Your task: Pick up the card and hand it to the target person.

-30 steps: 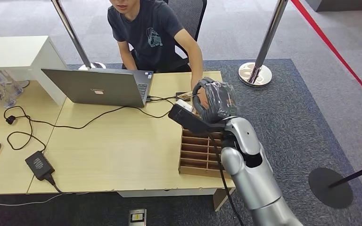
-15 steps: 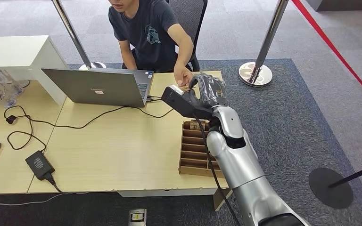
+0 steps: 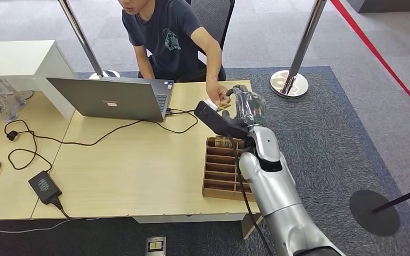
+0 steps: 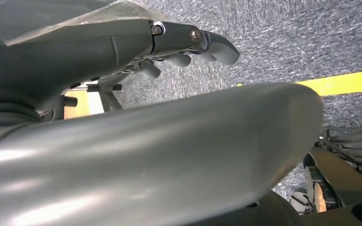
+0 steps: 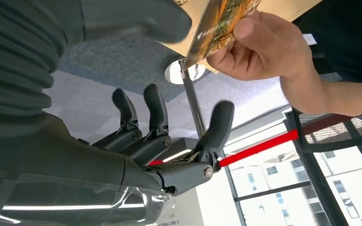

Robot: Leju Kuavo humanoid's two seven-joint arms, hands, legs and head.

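Nearest to the robot, at about 5 o'clock in the head view, the silver right arm rose over the wooden organizer [image 3: 224, 168] that stood on the bench [image 3: 139, 165]. Farther on, at about 1 o'clock, the right hand [image 3: 244, 106] was lifted toward the seated person [image 3: 171, 37]. In the right wrist view this hand [image 5: 136, 136] had its dark fingers [image 5: 153, 110] spread apart and bent only a little, and the thick thumb lay just beside the near end of the card [image 5: 219, 28]; I cannot tell if the thumb pressed on it or had let go. The person's hand [image 5: 264, 47] pinched the far end of the card between thumb and fingers.

The card [image 3: 224, 105] looked thin, stiff, light and smooth, so I judge it could slip easily; a pinch on the flat faces near one short end should hold it best. Its long axis seemed to run from the robot's hand toward the person, with the free end pointing to the robot's hand.

The left hand [image 4: 188, 44] hung above the carpet with fingers curled in loosely, holding nothing.
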